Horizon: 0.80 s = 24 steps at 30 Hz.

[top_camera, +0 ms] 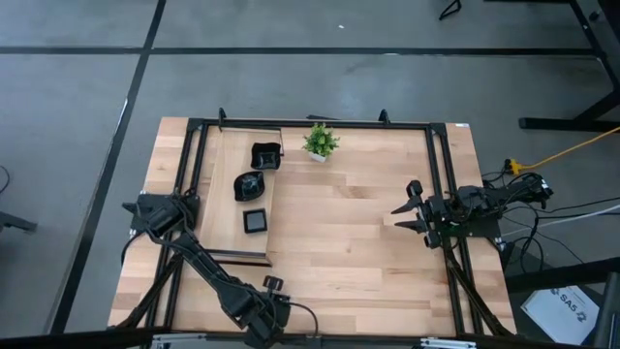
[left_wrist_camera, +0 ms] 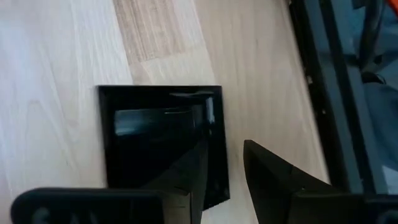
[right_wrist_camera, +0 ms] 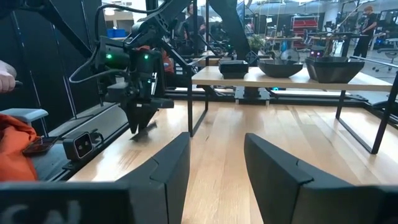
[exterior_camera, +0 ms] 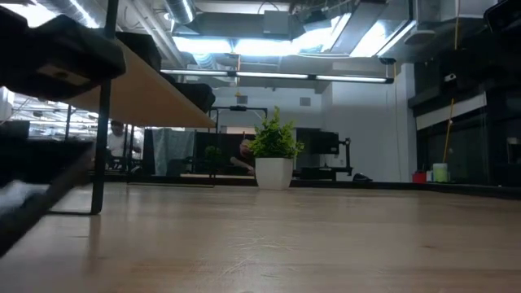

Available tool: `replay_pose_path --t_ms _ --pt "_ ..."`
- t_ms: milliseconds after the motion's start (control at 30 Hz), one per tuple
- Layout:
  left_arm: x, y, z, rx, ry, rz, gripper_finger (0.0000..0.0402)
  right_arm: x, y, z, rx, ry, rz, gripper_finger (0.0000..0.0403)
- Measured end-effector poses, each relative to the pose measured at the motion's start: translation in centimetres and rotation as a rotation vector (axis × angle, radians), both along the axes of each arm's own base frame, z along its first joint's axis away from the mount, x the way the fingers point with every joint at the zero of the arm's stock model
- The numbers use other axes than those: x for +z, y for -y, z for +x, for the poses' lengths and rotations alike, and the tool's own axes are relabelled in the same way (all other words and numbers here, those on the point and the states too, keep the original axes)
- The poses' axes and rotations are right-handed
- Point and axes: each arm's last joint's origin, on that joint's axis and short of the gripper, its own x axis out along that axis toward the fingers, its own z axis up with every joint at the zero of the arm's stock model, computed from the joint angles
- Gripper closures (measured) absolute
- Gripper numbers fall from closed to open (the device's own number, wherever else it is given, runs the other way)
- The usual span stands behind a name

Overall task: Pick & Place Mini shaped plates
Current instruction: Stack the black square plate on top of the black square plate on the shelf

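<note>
A square glossy black plate (left_wrist_camera: 155,137) lies flat on the wooden table near its near edge, a little left of the middle; my left arm hides it in the high view. My left gripper (left_wrist_camera: 225,144) points down over it, open by a narrow gap. One finger is above the dish and the other is outside its edge, with bare wood showing between that edge and the outer finger. Three more black plates (top_camera: 266,155) (top_camera: 250,184) (top_camera: 256,221) rest on a raised wooden shelf (top_camera: 228,165). My right gripper (top_camera: 412,208) waits open at the table's right side, pointing left.
A small green potted plant (top_camera: 320,141) stands at the far middle of the table. The shelf stands on thin black legs (right_wrist_camera: 189,118) at the left. A black frame rail (left_wrist_camera: 323,93) runs beside the left gripper. Bare wood spans the table's middle (top_camera: 339,233).
</note>
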Motion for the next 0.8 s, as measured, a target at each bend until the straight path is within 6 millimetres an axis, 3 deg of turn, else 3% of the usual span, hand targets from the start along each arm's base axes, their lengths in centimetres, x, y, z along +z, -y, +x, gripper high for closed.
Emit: replay_pose_path --t_ms 400,700,800 --pt "-0.04 -0.33 0.14 0.023 0.030 0.053 0.0309 0.00 0.00 0.00 0.000 0.000 0.000 0.0250" --pt "-0.06 -0.39 0.09 0.026 0.032 0.066 0.0387 0.00 0.00 0.00 0.000 0.000 0.000 0.0250" --pt "-0.04 -0.40 0.12 0.027 0.034 0.066 0.0395 0.00 0.00 0.00 0.000 0.000 0.000 0.0250"
